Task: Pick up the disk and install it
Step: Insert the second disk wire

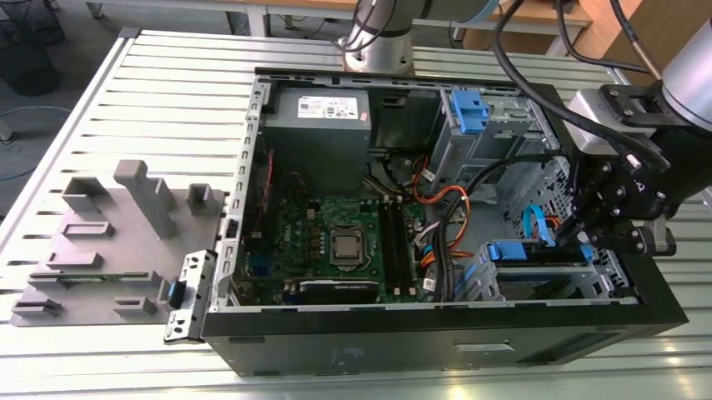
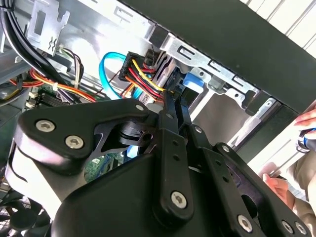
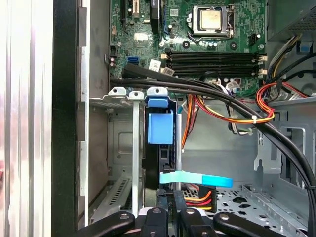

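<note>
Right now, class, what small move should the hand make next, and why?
Probably a gentle nudge seating the disk deeper in the drive bay: it stands edge-on inside the bay, the hand is at one end, and whether it has latched cannot be seen.

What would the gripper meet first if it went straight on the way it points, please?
Probably the disk, standing edge-on directly ahead of the gripper; whether they already touch is unclear.

Black cables (image 3: pixel 207 91) strung across case, empty cage slot (image 3: pixel 118 148) beside disk (image 3: pixel 160 128)
</note>
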Tool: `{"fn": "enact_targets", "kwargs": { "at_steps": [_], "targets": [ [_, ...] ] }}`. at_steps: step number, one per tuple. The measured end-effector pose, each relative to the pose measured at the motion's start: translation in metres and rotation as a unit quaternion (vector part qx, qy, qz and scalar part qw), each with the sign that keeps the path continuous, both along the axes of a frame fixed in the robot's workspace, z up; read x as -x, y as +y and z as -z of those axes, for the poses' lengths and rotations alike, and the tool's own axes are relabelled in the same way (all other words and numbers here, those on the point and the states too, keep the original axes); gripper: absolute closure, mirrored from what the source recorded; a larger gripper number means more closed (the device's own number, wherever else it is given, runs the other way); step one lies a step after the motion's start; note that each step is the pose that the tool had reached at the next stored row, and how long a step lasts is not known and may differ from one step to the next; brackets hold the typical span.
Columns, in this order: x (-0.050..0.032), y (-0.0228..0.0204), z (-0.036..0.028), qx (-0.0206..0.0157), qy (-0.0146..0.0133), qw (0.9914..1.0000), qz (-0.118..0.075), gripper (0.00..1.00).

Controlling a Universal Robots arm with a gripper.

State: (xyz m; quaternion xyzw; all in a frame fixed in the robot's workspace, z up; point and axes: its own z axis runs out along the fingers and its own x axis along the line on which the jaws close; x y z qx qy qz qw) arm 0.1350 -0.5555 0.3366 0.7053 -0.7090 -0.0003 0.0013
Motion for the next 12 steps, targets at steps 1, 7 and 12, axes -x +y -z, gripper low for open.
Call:
{"fn": "enact_targets", "kwargs": {
  "at_steps": [1,7,12],
  "targets": [
    [0.0005,0.0000,0.0000,0.0001,0.0000,1.00000,0.000,0.84],
    [0.0028,0.0000,0.0001,0.0000,0.0000,1.00000,0.000,0.84],
    [0.0043,0.0001,0.0013,0.0002,0.0000,1.00000,0.000,0.84]
  ]
}}
